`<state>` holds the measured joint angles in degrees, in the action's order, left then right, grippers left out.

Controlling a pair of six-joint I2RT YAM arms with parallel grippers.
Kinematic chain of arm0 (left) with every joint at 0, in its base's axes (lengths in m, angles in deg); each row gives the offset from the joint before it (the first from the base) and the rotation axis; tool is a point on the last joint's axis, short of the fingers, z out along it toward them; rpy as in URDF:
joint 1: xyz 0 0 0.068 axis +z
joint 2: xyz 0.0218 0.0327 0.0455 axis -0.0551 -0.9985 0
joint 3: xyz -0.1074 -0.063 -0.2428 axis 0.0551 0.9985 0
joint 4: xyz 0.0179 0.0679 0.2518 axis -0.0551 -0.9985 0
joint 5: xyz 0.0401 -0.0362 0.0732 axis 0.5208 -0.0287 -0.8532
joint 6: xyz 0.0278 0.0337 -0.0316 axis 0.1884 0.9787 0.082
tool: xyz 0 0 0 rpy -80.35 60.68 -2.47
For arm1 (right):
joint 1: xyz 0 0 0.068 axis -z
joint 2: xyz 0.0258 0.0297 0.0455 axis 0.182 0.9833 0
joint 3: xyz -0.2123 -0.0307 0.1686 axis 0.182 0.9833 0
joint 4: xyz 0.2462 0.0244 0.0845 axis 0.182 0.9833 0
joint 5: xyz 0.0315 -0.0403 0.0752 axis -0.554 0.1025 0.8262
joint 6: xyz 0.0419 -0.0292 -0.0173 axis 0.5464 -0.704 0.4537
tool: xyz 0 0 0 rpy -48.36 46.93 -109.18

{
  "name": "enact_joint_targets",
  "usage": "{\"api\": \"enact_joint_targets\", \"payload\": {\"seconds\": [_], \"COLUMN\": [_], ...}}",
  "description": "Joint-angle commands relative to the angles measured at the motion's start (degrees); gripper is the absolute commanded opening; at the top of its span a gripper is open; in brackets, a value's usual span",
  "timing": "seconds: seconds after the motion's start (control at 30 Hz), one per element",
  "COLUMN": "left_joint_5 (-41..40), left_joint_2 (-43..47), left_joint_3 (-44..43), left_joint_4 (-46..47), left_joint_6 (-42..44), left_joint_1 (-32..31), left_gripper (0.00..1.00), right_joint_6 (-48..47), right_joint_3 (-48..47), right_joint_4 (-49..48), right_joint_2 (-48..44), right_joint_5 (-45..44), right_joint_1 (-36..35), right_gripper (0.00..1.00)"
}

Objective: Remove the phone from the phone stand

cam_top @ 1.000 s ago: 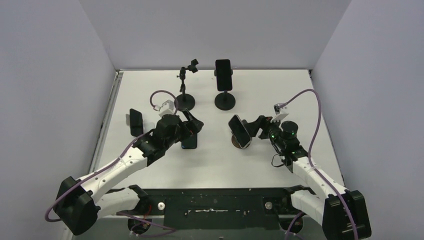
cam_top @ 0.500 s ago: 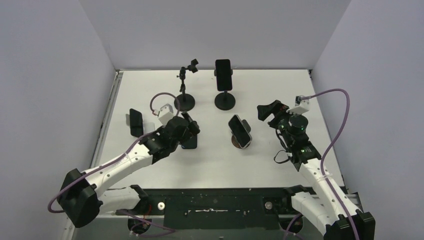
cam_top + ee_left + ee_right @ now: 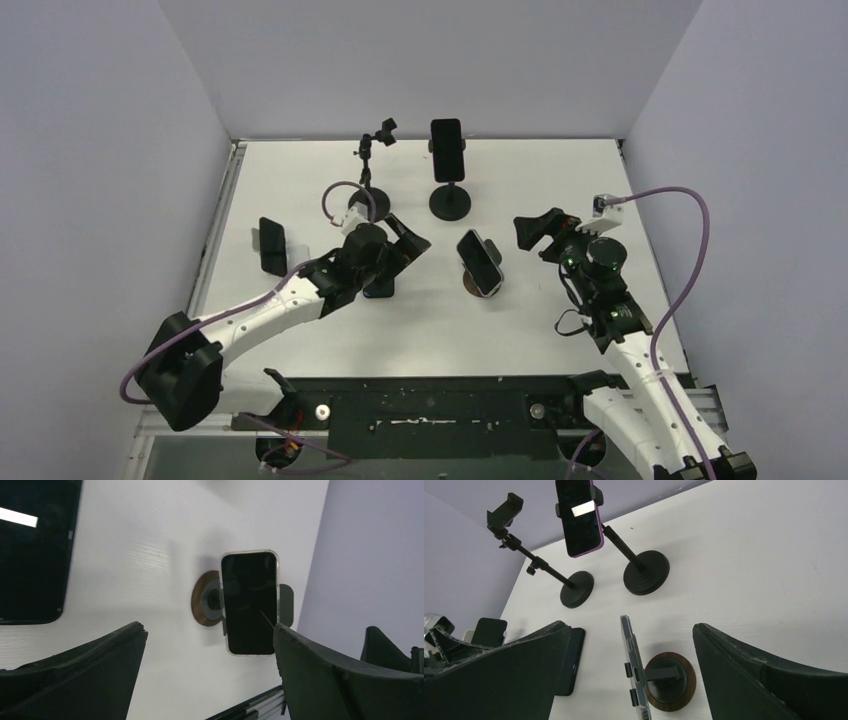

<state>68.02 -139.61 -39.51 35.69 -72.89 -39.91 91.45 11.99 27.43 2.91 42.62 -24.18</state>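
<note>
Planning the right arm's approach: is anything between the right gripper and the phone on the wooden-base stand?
No. In the top view only bare table separates the right gripper from the phone on its wooden-base stand.

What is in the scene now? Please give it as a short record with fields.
near phone: clamped in the wood stand, tilted, not held
far phone: clamped on the black stand at the back
empty stand: tall, black, clamp holds nothing
other phones: two, one lying on the table, one propped up, left side
left jaws: open, empty, left of the near phone
right jaws: open, empty, right of the near phone
task: not yet done
</note>
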Motion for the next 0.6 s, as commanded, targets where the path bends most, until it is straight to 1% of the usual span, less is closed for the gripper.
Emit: {"api": "enact_joint_targets", "payload": {"seconds": [0.0, 0.13, 0.2, 0.4, 0.57], "left_joint_5": [5.11, 6.52, 7.43, 8.07, 10.84], "left_joint_2": [-6.58, -13.94, -16.88, -22.48, -26.49], "left_joint_3": [-4.94, -10.06, -11.98, -14.17, -15.22], "left_joint_4": [8.68, 8.51, 9.95, 15.06, 19.97], "left_joint_6": [-4.12, -4.97, -5.33, -3.1, -2.91], "left_joint_1": [-0.96, -1.62, -1.95, -1.74, -1.32], "left_gripper": [0.97, 0.97, 0.97, 0.97, 0.97], "right_joint_6": [-1.75, -1.61, -1.41, -0.51, -0.66], "right_joint_3": [-1.15, -1.21, -0.95, -1.33, -1.9], "right_joint_4": [3.06, 4.52, 4.71, 5.16, 6.26], "right_joint_2": [-1.39, -2.64, -2.95, -4.54, -5.15], "right_joint_5": [0.75, 0.83, 0.25, -0.05, -0.01], "right_joint_1": [-0.1, -0.2, -0.34, -0.3, -0.42], "right_gripper": [0.99, 0.99, 0.99, 0.99, 0.99]}}
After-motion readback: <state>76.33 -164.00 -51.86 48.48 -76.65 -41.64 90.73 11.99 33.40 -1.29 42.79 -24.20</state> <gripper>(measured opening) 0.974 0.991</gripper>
